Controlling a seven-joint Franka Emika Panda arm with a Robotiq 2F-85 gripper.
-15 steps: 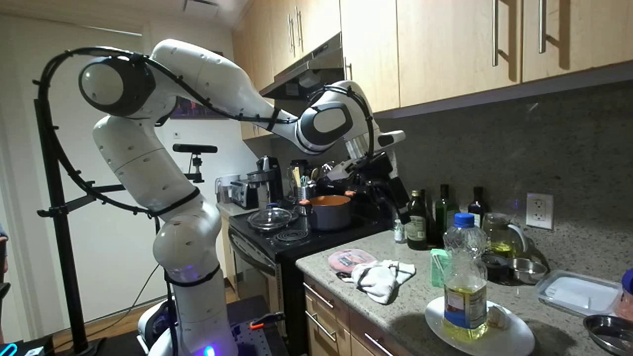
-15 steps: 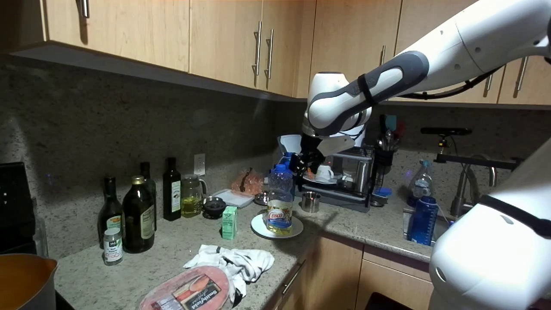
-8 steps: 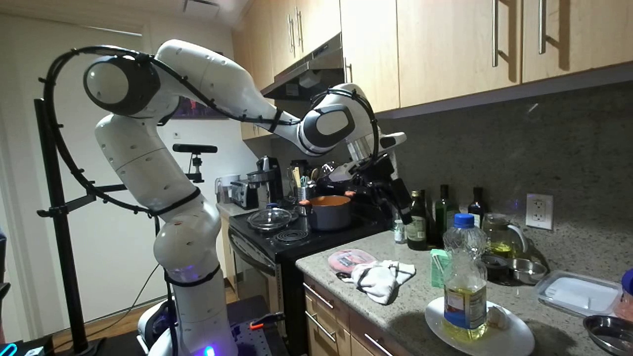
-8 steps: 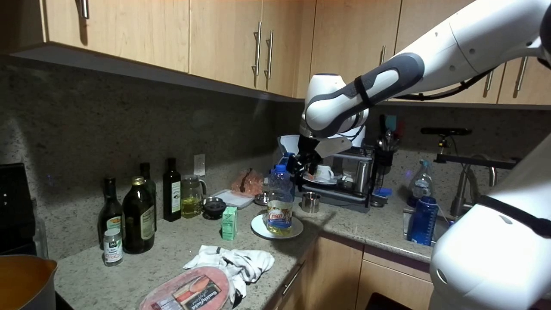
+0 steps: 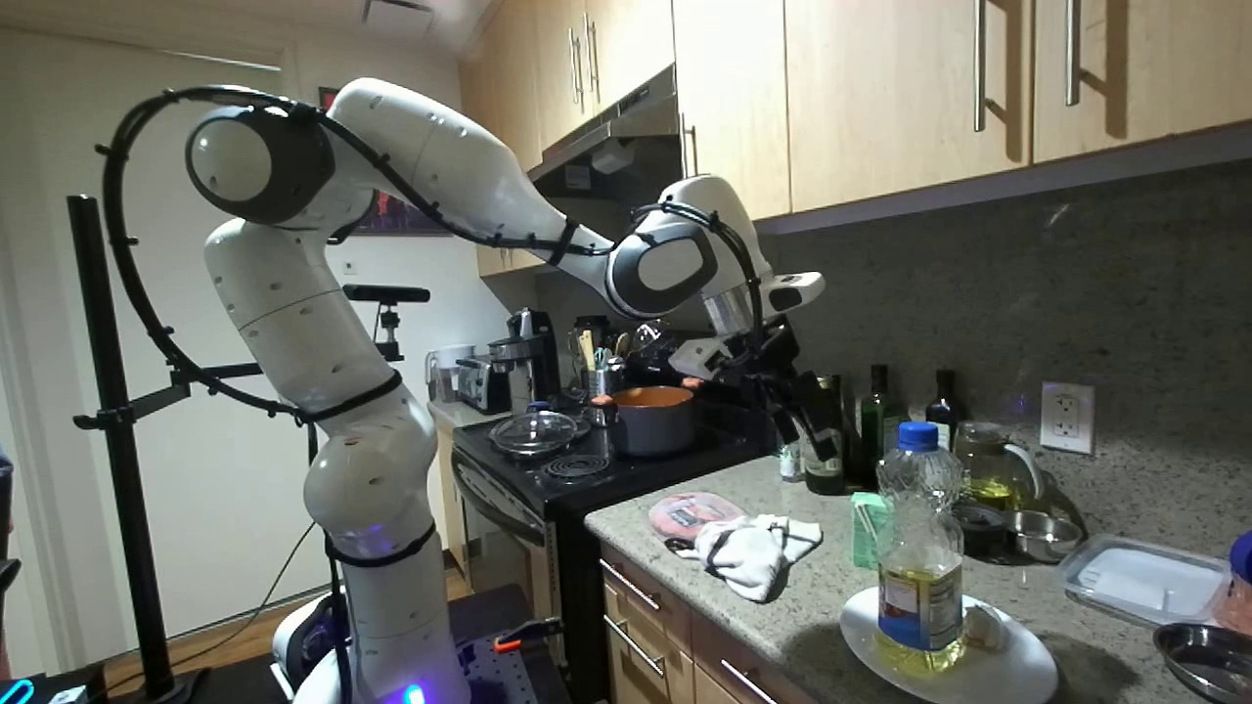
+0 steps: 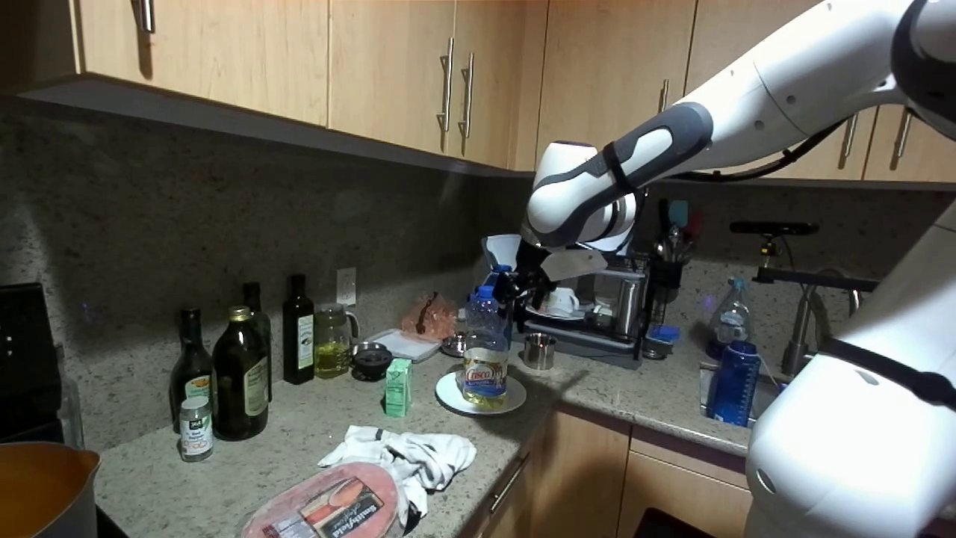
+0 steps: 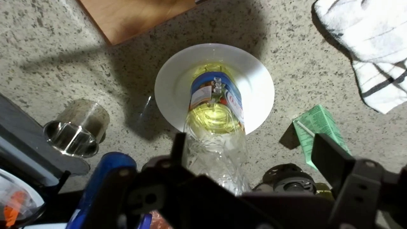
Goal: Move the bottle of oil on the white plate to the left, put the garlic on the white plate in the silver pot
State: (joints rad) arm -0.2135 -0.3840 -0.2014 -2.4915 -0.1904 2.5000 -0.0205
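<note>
The bottle of oil (image 5: pixel 919 587) stands upright on the white plate (image 5: pixel 1022 665). Both also show in an exterior view, bottle (image 6: pixel 485 366) and plate (image 6: pixel 448 394). A pale lump, likely the garlic (image 5: pixel 986 628), lies on the plate beside the bottle, partly hidden by it. In the wrist view the bottle (image 7: pixel 214 92) rises from the plate (image 7: pixel 171 86), its upper part close to one finger. My gripper (image 5: pixel 808 440) is open and empty, near the bottle's cap height. It also shows in the wrist view (image 7: pixel 250 140). A grey pot (image 5: pixel 653 430), orange inside, stands on the stove.
A green carton (image 7: pixel 319 130) stands close to the plate. A metal cup (image 6: pixel 539 351) is by the dish rack. Dark bottles (image 6: pixel 240 373) line the wall. A cloth (image 6: pixel 403 456) and a meat pack (image 6: pixel 336 504) lie on the counter (image 5: pixel 831 606).
My gripper has moved a little lower and to the right in an exterior view, nearer the bottle. Its two fingers now show apart there. The bottle and plate have not moved.
</note>
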